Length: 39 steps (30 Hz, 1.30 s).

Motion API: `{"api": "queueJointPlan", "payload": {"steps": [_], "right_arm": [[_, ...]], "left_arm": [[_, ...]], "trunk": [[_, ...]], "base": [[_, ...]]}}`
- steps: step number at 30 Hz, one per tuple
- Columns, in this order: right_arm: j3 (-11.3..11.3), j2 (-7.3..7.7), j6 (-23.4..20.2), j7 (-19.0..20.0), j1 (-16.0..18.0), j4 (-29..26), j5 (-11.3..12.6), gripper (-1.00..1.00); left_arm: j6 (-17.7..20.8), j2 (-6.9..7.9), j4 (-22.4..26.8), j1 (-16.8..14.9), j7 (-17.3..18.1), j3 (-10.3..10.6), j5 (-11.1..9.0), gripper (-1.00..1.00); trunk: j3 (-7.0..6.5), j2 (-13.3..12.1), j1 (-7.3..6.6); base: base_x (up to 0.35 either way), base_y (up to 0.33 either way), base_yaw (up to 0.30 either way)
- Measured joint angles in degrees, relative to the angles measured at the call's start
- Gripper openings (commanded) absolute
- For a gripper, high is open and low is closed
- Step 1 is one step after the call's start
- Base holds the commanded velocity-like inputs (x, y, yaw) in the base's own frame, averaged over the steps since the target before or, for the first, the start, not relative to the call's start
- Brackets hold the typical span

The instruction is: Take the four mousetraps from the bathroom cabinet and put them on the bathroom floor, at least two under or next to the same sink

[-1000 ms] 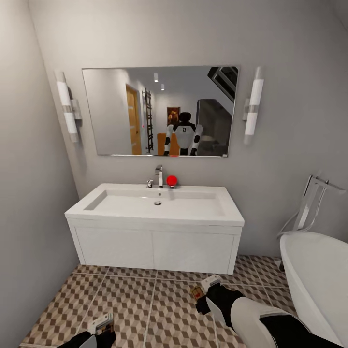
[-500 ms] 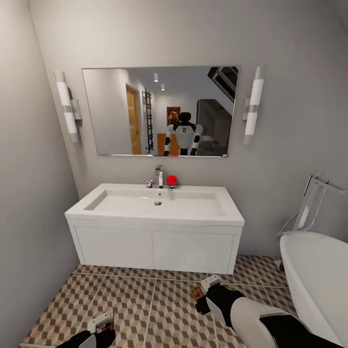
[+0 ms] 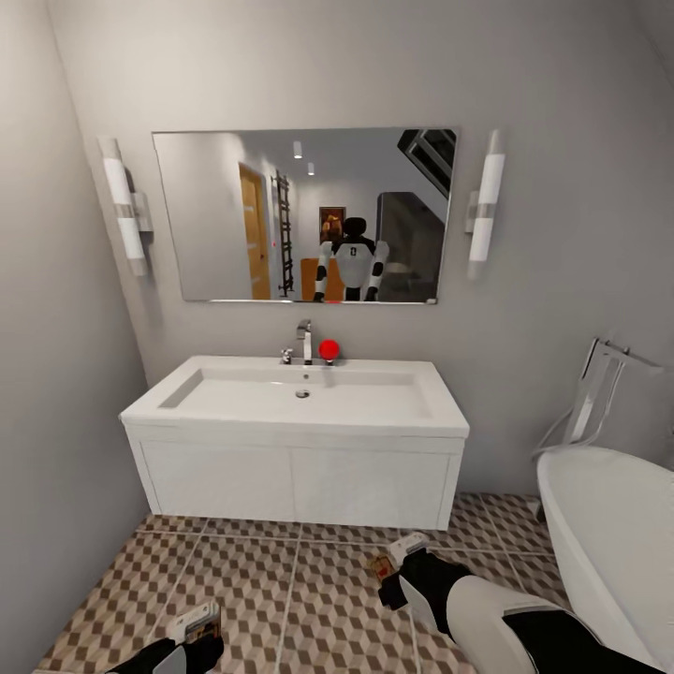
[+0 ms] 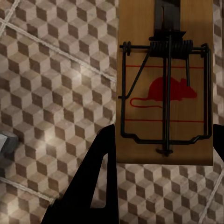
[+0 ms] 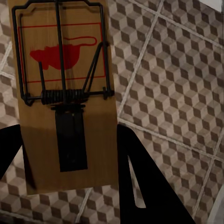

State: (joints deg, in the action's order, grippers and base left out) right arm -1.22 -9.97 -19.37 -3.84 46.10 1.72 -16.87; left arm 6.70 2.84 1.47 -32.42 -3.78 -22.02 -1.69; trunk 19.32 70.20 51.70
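Both pincers loaded: right gripper [image 3: 391,568] clenched on a mousetrap [image 5: 65,98], board pinched by its long edges between the dark fingers, wire spring and red mouse mark facing the wrist camera; left gripper [image 3: 198,625] likewise grasping a second mousetrap [image 4: 163,88], held the same way. In the head view both traps hang above the bathroom floor [image 3: 281,590], cube-pattern tiles, not touching it. Right trap sits near the front of the bathroom sink [image 3: 295,412], just in front of its white cabinet face toward the right end; left trap is further back from the sink, low in the head view. White tub [image 3: 608,534] stands just right of the right arm. Mirror [image 3: 304,215] above the sink reflects the robot; a red knob-like thing [image 3: 328,349] sits by the tap [image 3: 304,339]. Cabinet with the remaining traps not covered by these views. Risks, as a judgement: letting go from this height could make a board bounce, flip or skid away from the sink, so it no longer counts as next to it; the left trap looks too far out to qualify unless carried closer; the right forearm could clip the tub rim when reaching down; a trap slid deep under the basin may wedge against the wall.
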Motion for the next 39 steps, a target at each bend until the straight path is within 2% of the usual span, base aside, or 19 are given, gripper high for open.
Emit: {"api": "queueJointPlan", "payload": {"steps": [10,31,39], "right_arm": [[0.02,0.0,-0.12,-0.13,0.01,0.0,-0.05,-1.0],[-0.01,-0.01,-0.07,-0.12,0.03,0.01,-0.25,-1.0],[-0.06,-0.01,-0.02,-0.01,0.03,0.01,-0.24,-1.0]], "left_arm": [[0.0,-0.06,0.01,0.0,0.0,0.01,0.09,-1.0],[0.0,-0.14,0.02,0.01,-0.17,0.01,0.1,-1.0],[0.0,-0.79,0.02,0.01,-0.17,0.02,0.11,-1.0]], "trunk": [[-0.1,0.0,0.0],[-0.11,0.0,0.0],[-0.11,0.0,0.0]], "base": [[0.0,0.0,-0.148],[0.0,0.0,-0.005],[0.0,0.0,0.0]]}}
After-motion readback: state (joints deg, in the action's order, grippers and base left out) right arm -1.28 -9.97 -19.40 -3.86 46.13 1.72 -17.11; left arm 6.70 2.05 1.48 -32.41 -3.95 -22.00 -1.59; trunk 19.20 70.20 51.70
